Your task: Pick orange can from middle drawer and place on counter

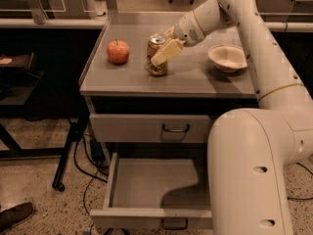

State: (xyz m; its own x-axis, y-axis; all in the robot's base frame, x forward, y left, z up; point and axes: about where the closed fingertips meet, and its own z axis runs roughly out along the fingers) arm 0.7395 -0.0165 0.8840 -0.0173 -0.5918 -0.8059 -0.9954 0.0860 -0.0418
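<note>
The orange can [156,68] stands upright on the counter [195,80], near its middle, silver lid up. My gripper [160,48] reaches in from the right and is open at the can's upper part, one pale finger [165,52] lying across its front. The middle drawer [146,218] is pulled open below, and its grey floor is bare. My arm's large white links fill the right side of the camera view and hide the drawer's right end.
A red apple [118,51] sits on the counter left of the can. A white bowl [227,58] sits to the can's right. The upper drawer front [142,128] is closed. Dark side tables stand left, cables lie on the floor, and a shoe [14,215] shows at bottom left.
</note>
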